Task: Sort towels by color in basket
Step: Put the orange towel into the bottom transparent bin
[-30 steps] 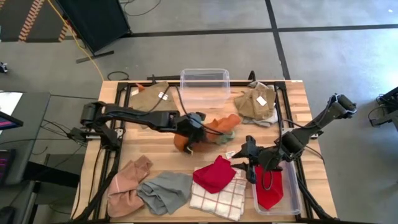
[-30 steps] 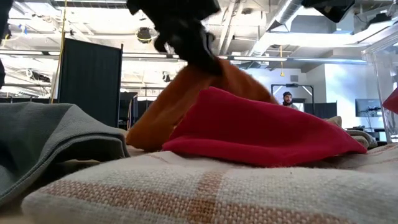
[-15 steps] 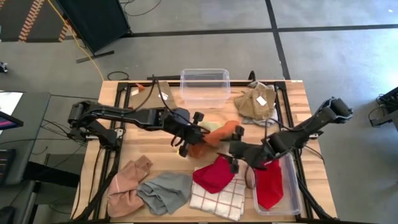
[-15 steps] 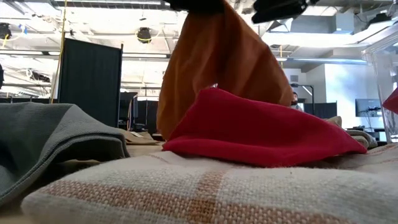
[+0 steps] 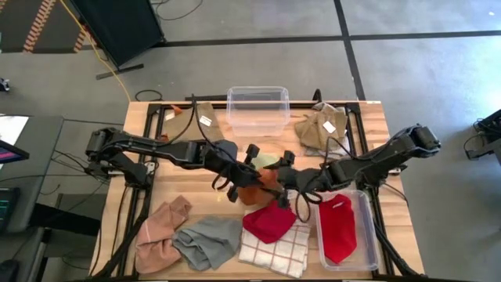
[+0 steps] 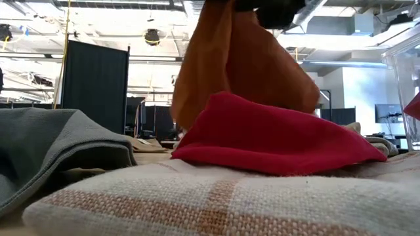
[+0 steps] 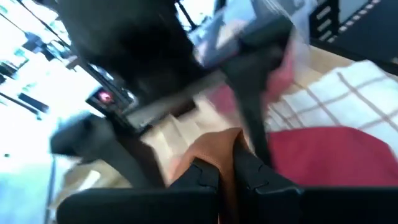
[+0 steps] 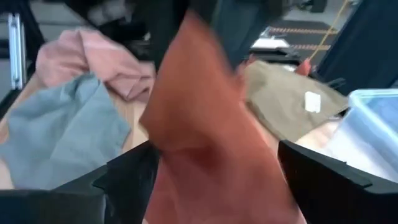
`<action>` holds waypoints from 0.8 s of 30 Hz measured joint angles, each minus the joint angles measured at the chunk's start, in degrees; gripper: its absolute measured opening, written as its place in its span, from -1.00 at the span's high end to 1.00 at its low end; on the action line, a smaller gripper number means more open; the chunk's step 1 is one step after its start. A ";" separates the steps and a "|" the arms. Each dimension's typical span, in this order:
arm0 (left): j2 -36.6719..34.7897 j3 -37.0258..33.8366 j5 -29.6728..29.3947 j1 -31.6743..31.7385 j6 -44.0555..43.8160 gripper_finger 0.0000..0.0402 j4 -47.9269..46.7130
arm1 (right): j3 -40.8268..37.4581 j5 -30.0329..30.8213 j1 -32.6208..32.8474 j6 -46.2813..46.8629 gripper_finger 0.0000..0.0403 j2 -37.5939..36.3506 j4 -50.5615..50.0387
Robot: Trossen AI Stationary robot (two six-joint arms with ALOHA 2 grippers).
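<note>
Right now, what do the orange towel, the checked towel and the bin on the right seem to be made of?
Orange towel: soft matte cloth, probably cotton; it hangs in loose folds.
Checked towel: coarse woven fabric; the threads show up close.
Bin: clear, smooth plastic, apparently rigid; the red towel inside shows through it.

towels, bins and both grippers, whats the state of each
rust-orange towel: lifted, hanging from the left gripper
left gripper: shut on the rust-orange towel
right gripper: open, fingers either side of the hanging towel
red towel: lying on the checked towel
right bin: holds a red cloth
back bin: looks empty
</note>
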 joint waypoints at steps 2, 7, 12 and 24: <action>0.01 0.00 -0.18 0.01 0.89 0.99 2.65 | -0.01 -0.78 -0.22 -0.02 -0.80 1.59 1.64; -0.01 0.00 -0.32 -0.08 3.68 0.99 6.71 | -0.01 -2.30 -0.96 -0.26 -0.80 5.01 5.03; -0.01 -0.01 -0.26 -0.08 4.70 0.98 6.30 | -0.01 -3.73 -1.38 -2.22 -0.80 6.24 11.14; 0.05 -0.09 -0.50 -2.23 7.61 0.98 11.83 | 0.06 -3.99 -3.10 -2.42 -0.42 5.98 16.50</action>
